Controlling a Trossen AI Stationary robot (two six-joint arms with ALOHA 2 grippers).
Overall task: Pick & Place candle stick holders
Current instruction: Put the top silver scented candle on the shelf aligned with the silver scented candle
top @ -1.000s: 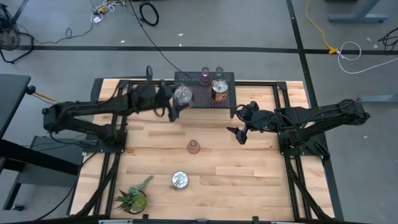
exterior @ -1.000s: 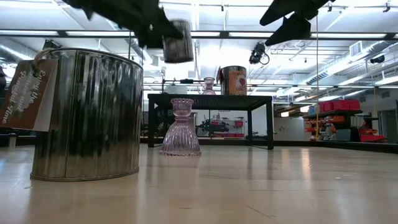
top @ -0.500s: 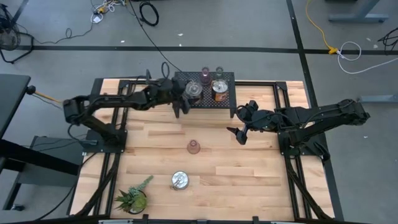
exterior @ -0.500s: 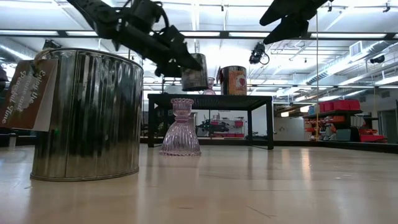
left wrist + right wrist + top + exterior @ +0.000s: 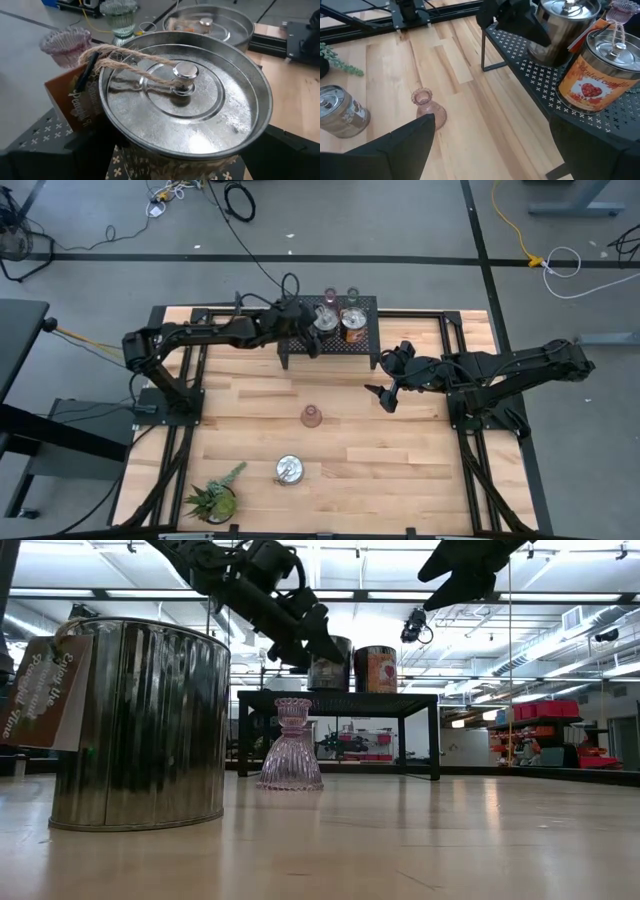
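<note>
I'm watching the bench (image 5: 400, 470) from above: at upper centre sits the black mesh rack (image 5: 362, 345). My left gripper (image 5: 312, 338) is holding the silvery tin holder (image 5: 325, 320) upright, lid up, over the rack; its jaws are clamping the tin's sides, beside the coppery tin (image 5: 353, 326). My right gripper (image 5: 385, 392) is hovering right of centre, jaws spread wide.

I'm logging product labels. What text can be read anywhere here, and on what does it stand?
"Enjoy the ... Time": printed sideways on the brown tag of the near silvery tin; the middle words are unclear.
Brown tag on the lifted silvery tin: script partly hidden, unreadable.
Label on the orange tin: lettering reads roughly "Scented candle".
</note>
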